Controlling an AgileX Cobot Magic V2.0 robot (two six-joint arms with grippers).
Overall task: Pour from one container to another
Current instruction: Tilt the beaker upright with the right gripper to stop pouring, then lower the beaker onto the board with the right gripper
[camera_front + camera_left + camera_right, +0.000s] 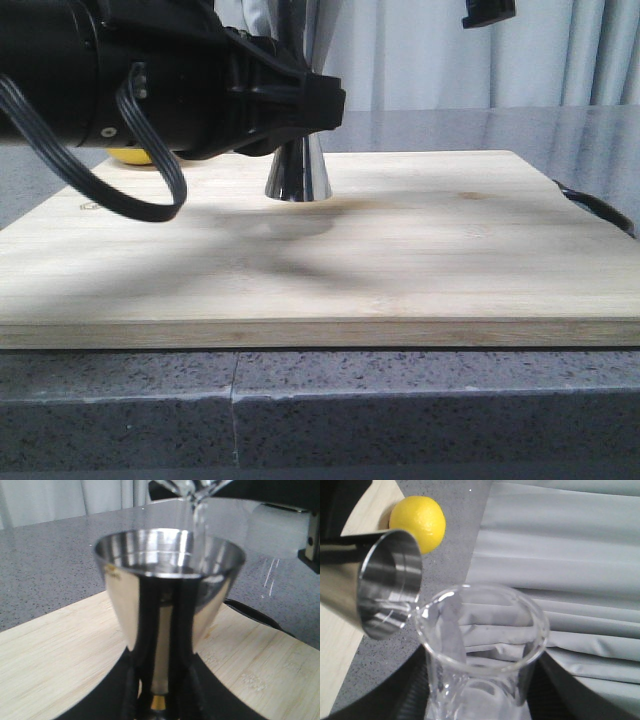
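The steel jigger (297,172) stands upright on the wooden board (420,260). My left gripper (159,682) is shut on its narrow waist, just above the gold band (159,701). Its open upper cup (170,560) fills the left wrist view. The clear glass beaker (480,630) is tilted, with my right gripper (482,695) shut on its body. The beaker's lip (420,611) is above the jigger's mouth (390,592). A thin clear stream (194,515) falls from the beaker into the cup. In the front view the beaker is out of frame, above the top edge.
A yellow lemon (417,522) lies on the board's back left corner, just visible under the left arm (130,157). A black handle (600,212) sticks out at the board's right edge. A pale curtain hangs behind the counter.
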